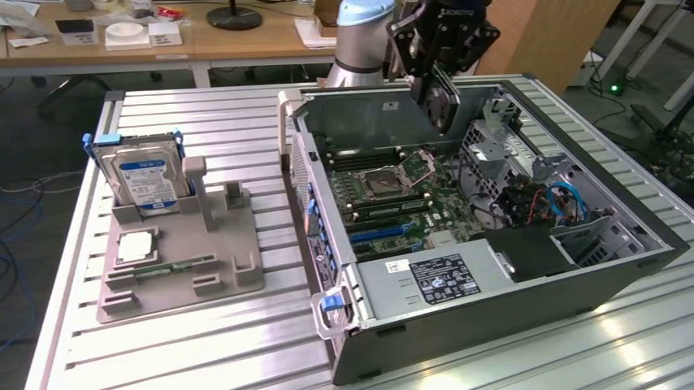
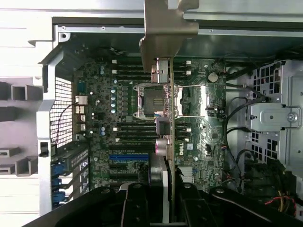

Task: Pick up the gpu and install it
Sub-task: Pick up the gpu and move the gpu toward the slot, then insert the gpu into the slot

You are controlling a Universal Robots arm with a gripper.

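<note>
Aluminium bench (image 1: 217, 341): slatted, carrying the open case and a grey tray. A hard push on the card could shove the case along the slats.
Case (image 1: 477, 325): on its side, lid off. Its walls stand close round the board, so a card coming down skewed could knock one.
Board (image 1: 369, 211): flat in the case, with the socket (image 1: 392, 180) frame raised open. A low pass could catch that frame.
Cables (image 1: 542, 203): bundled toward the exterior view's right, apart from the card. They pose little risk unless the card drifts that way.
Gpu (image 1: 440, 101): in the air above the board, hanging below the tool and seated in no slot. In the wrist view it runs edge-on over the socket.
Tool (image 1: 434, 75): pinching the gpu by its upper edge, fingers (image 2: 135, 205) on either side. The hold looks narrow, so the card may pivot or slip when pressed.
Bracket (image 2: 163, 28): at one end of the card, toward a case wall. It could snag that wall's lip.
Slots (image 2: 128, 157): blue and narrow, lying crosswise to the card in the wrist view. If the card is lowered unturned or tilted, its edge would land on plastic, and force could bend it or mar the board.
</note>
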